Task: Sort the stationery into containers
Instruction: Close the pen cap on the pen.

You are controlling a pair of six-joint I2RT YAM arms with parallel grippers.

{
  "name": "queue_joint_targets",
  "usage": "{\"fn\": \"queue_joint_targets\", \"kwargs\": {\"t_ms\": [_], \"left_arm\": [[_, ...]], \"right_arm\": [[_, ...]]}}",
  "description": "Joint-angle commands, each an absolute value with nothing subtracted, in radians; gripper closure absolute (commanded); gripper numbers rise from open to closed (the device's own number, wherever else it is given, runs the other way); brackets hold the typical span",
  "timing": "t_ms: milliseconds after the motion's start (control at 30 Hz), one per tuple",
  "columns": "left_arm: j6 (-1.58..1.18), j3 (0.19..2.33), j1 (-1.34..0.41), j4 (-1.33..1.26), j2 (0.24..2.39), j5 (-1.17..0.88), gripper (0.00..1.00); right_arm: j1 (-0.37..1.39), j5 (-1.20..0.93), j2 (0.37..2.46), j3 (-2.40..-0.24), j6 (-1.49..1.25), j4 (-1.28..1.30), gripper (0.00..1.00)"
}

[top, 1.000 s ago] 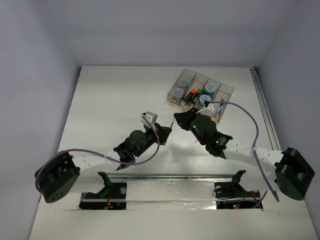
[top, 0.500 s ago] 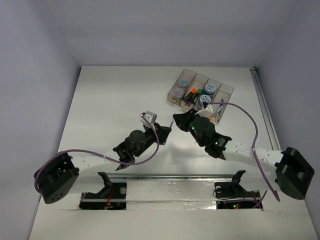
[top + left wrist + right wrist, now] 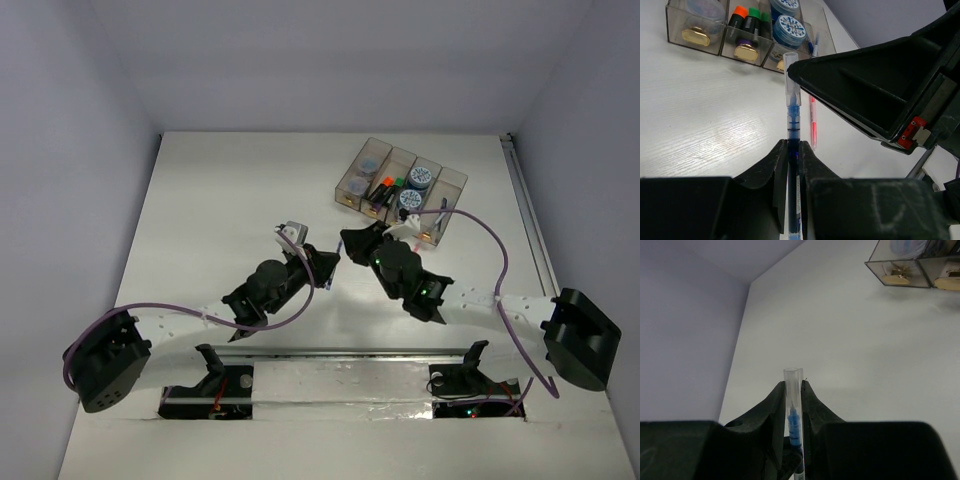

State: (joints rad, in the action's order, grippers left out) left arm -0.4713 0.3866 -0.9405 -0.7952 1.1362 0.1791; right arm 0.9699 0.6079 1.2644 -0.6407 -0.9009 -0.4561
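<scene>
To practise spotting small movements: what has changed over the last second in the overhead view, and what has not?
The right gripper swung slightly left, toward the left gripper, which also edged left. No grasp or release shows from above; the left gripper holds a blue pen. The bins and their contents stayed put.

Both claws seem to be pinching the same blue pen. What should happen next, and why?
Probably the left gripper should open. The blue pen is clamped in it, and the right gripper also appears shut on the pen's clear cap end, so letting go would free the right arm to carry it to the containers.
</scene>
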Motion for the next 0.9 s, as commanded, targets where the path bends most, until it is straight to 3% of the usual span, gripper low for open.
{"fn": "queue_joint_targets", "kwargs": {"t_ms": [0, 867], "left_arm": [[-0.485, 0.437, -0.936, -0.842, 1.106, 0.196, 1.0], [-0.497, 0.451, -0.899, -0.839, 1.092, 0.175, 1.0]], "right_arm": [[1.002, 0.652, 1.259, -0.669, -0.881, -0.512, 0.99], [1.048, 0.654, 1.226, -0.706, -0.815, -0.431, 1.0]]}}
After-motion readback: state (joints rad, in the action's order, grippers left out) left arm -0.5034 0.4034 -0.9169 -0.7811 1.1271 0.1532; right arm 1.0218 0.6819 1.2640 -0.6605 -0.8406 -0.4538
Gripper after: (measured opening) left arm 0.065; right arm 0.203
